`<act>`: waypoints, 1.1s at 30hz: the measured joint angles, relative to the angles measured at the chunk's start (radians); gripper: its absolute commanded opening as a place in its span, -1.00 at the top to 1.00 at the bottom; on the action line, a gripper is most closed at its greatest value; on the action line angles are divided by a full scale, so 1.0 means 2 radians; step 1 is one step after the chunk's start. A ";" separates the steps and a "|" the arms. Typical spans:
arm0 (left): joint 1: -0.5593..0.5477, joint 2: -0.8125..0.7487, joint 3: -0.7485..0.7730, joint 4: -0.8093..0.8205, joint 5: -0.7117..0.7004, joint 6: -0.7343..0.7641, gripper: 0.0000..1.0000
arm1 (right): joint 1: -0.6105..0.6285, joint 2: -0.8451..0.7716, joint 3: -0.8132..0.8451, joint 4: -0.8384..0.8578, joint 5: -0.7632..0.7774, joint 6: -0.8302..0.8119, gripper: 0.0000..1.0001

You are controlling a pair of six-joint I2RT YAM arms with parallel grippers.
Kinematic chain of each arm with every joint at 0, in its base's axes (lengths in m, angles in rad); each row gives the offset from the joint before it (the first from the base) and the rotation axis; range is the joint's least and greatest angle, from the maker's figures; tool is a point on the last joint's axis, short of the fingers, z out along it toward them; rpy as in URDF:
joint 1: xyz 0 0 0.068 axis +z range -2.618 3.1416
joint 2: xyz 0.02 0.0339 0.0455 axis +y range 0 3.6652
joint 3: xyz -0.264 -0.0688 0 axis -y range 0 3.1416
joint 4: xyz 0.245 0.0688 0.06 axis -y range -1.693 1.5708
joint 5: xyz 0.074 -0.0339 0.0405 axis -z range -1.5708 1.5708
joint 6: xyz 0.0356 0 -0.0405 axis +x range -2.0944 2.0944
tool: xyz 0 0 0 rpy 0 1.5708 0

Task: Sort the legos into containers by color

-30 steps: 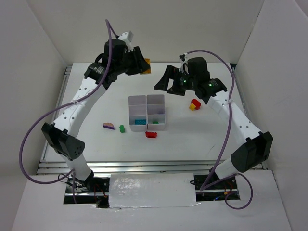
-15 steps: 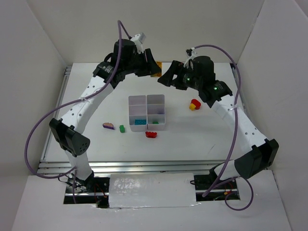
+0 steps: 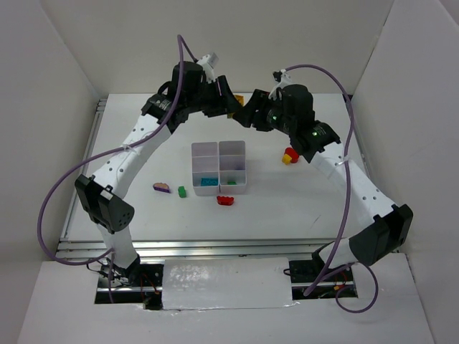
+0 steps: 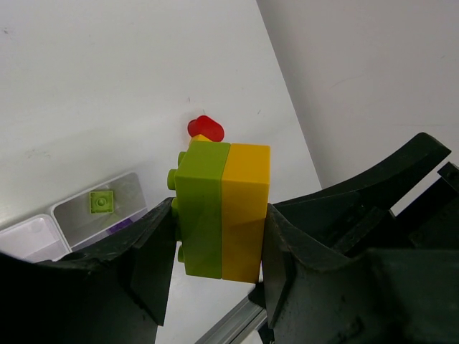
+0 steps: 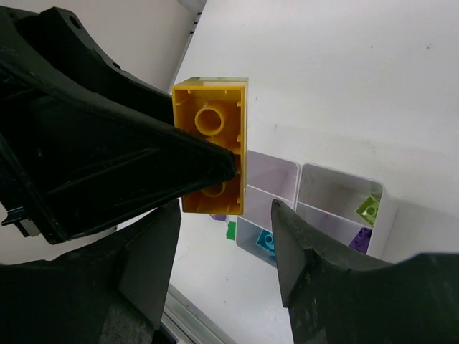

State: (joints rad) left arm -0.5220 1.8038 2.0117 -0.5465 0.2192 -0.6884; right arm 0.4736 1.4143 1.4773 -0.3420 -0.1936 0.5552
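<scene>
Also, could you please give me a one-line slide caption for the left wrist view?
Left hand clamps a green-and-yellow lego pair; a green brick sits in the containers below.

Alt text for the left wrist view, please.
The left gripper clamps a green brick joined to a yellow brick. Behind, on the white table, sit a red piece and the containers, one compartment holding a small green brick.

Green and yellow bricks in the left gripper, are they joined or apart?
Joined. In the left wrist view the green brick and yellow brick sit flush, face to face, clamped in the left gripper.
</scene>
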 measured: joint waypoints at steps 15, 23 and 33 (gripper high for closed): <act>0.005 0.000 -0.010 0.022 0.010 -0.022 1.00 | 0.018 0.018 -0.013 0.033 0.034 -0.007 -0.29; 0.005 0.000 -0.019 0.025 0.008 -0.022 0.99 | 0.035 0.021 -0.045 0.081 0.056 -0.010 0.38; 0.006 -0.002 -0.025 0.030 0.011 -0.027 0.99 | 0.038 0.012 -0.081 0.125 0.076 -0.006 -0.51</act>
State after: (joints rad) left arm -0.5091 1.7988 1.9621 -0.4858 0.2417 -0.7418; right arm 0.5499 1.4391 1.3159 -0.0917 -0.0422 0.5430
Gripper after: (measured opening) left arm 0.565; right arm 0.740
